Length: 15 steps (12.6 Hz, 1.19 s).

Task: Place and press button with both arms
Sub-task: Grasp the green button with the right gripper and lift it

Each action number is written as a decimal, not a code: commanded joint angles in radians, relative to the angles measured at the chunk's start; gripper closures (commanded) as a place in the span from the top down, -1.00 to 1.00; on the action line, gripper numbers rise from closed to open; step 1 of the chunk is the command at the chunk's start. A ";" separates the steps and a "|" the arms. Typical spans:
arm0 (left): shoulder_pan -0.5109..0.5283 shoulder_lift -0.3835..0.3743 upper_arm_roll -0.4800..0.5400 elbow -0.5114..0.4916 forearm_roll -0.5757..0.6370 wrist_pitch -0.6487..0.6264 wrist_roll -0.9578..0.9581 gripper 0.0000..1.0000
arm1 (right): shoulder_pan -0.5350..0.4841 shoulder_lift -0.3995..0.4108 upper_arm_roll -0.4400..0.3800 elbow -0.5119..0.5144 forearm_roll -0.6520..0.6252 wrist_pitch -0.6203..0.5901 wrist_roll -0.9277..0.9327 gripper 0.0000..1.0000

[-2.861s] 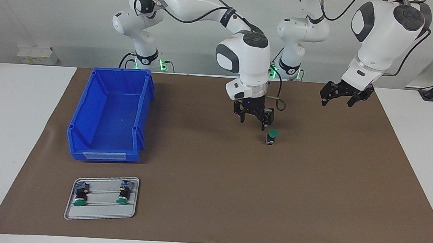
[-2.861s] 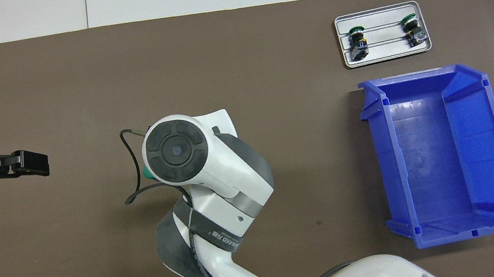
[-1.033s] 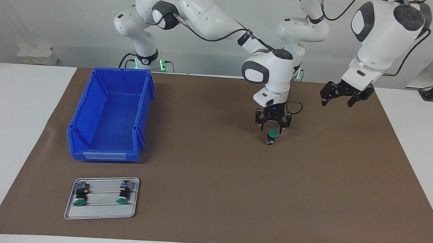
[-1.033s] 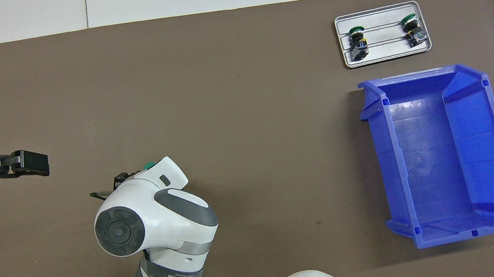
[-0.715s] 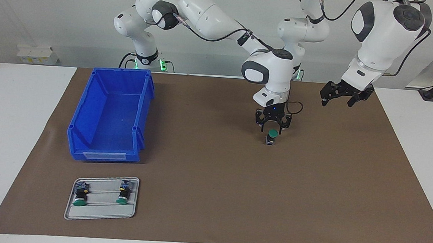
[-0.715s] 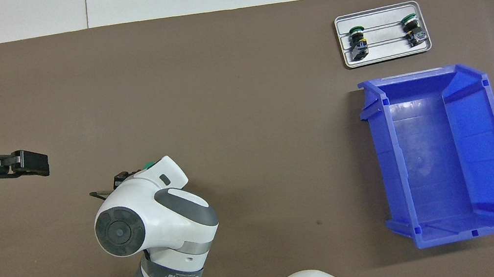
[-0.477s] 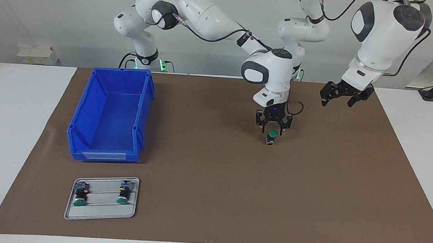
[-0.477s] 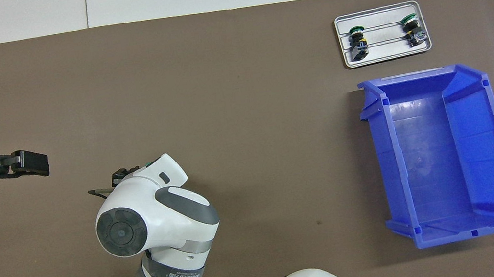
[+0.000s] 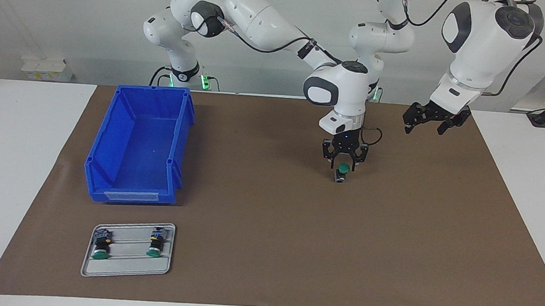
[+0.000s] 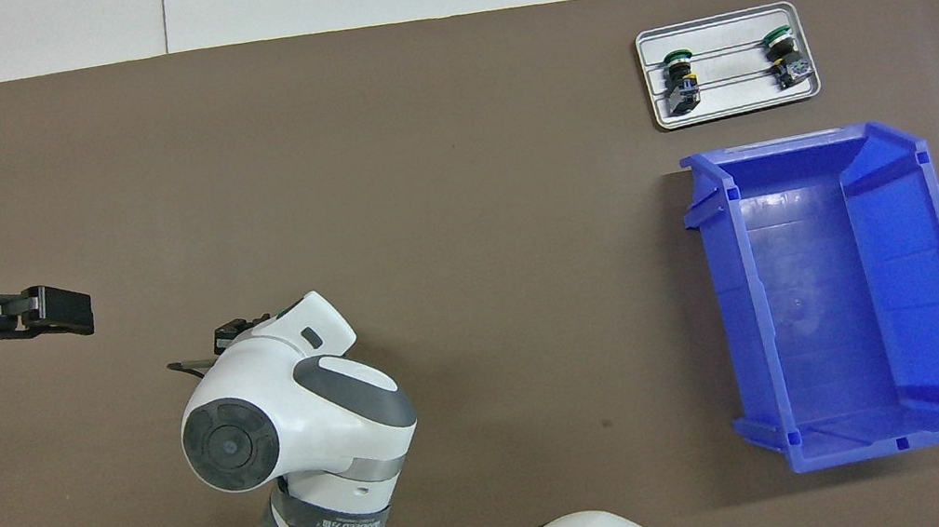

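The button (image 9: 342,172) stands upright on the brown mat, green cap up, toward the left arm's end of the table. My right arm reaches across from its base, and the right gripper (image 9: 343,166) points down at a slant and sits around the green cap. In the overhead view the right wrist covers the button except for a green sliver (image 10: 282,313). My left gripper (image 9: 425,127) hangs open and empty above the mat, apart from the button, and it waits. It also shows in the overhead view as the left gripper (image 10: 59,311).
A blue bin (image 9: 131,195) stands on the mat at the right arm's end. Farther from the robots than the bin lies a grey tray (image 9: 125,267) holding two more buttons (image 9: 101,246) (image 9: 155,245). White table surrounds the mat.
The right arm swung from beside the button to directly over it, turned its wrist, and came down around the green cap. The left arm and the button have stayed put.
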 commanded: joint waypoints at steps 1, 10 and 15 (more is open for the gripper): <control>0.011 -0.024 -0.009 -0.022 0.016 0.006 -0.007 1.00 | -0.009 -0.009 0.006 -0.018 -0.035 0.025 -0.027 -0.25; 0.012 -0.024 -0.009 -0.022 0.016 0.006 -0.007 1.00 | -0.052 -0.079 0.002 -0.017 -0.022 -0.027 -0.050 -1.00; 0.011 -0.024 -0.009 -0.022 0.016 0.006 -0.007 1.00 | -0.157 -0.217 0.005 -0.069 0.087 -0.144 -0.075 -1.00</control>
